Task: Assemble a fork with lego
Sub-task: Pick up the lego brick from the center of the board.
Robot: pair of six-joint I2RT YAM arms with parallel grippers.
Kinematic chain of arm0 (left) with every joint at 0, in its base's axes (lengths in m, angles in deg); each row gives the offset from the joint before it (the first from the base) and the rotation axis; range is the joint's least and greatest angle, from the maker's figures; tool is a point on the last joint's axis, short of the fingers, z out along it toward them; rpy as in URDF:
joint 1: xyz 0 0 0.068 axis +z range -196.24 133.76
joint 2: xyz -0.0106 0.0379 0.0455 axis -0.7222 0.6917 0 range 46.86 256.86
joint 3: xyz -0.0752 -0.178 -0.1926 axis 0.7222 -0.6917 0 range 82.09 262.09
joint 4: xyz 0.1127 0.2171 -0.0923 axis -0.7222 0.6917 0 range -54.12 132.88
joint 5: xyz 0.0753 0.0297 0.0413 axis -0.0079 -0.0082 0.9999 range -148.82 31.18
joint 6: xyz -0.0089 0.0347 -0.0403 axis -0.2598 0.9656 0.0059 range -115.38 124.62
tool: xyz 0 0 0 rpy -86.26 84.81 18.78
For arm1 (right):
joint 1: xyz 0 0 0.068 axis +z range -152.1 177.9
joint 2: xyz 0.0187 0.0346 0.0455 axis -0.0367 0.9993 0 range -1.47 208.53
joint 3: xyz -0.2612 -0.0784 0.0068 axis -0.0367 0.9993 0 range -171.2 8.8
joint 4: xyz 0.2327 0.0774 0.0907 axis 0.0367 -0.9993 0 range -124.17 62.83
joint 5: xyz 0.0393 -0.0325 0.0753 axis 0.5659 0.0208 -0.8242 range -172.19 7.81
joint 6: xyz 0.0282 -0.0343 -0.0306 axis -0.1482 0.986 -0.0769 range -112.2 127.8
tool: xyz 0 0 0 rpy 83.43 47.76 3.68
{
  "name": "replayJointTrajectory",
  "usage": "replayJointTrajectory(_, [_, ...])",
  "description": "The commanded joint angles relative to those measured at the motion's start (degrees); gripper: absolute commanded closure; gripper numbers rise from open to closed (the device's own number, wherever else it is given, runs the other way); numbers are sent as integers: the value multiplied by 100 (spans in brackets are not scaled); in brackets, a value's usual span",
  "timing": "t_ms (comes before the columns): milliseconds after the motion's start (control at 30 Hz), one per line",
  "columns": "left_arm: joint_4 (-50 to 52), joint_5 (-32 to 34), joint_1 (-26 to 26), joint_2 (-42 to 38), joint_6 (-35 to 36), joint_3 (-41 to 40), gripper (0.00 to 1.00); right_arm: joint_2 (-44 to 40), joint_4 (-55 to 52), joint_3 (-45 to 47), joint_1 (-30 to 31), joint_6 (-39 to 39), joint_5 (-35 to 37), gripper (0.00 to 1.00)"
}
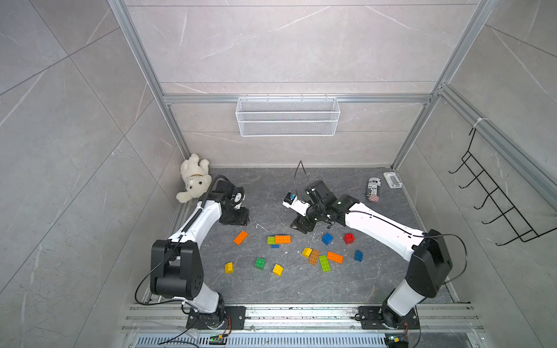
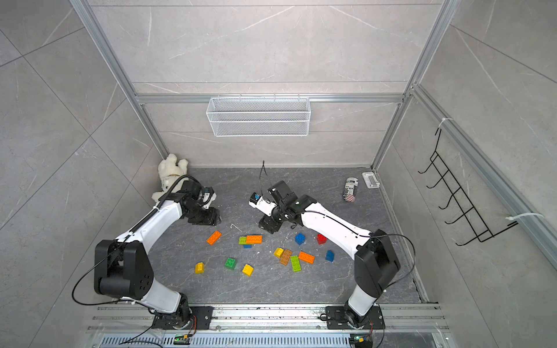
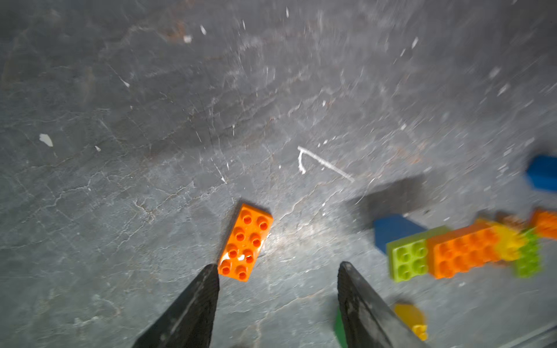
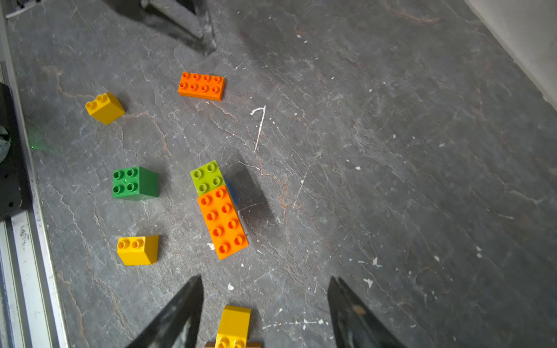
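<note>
Loose lego lies on the dark floor in both top views. An orange oblong brick lies just ahead of my left gripper, which is open and holds nothing. A lime square and an orange oblong are joined over a blue brick. My right gripper hovers open behind them, with a yellow sloped brick on the floor below its gap. Further right lie blue, red, brown and lime bricks. A green brick sits nearer the front.
A white plush toy lies in the back left corner. A can and a small white object are at the back right. A wire basket hangs on the back wall, a black hook rack on the right wall.
</note>
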Motion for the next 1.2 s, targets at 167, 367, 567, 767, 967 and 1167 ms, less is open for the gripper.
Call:
replayJointTrajectory(167, [-83, 679, -215, 219, 2311, -562, 39, -937, 1267, 1364, -71, -1071, -350, 32])
replayJointTrajectory(367, [-445, 550, -246, 571, 2487, -528, 43, -959, 1325, 1622, -100, -1235, -380, 33])
replayJointTrajectory(567, [-600, 601, -266, 934, 2408, -522, 44, -881, 1350, 1639, -111, -1274, -388, 33])
replayJointTrajectory(767, [-606, 613, -264, 1119, 2526, -345, 44, -778, 1309, 1567, -126, -1256, -421, 33])
replayJointTrajectory(967, [-465, 511, -262, 1309, 2602, -57, 44, -747, 1310, 1593, -134, -1236, -429, 33])
replayJointTrajectory(1167, [-235, 398, -262, 1384, 2575, 5, 48, -729, 1247, 1619, -155, -1205, -442, 34])
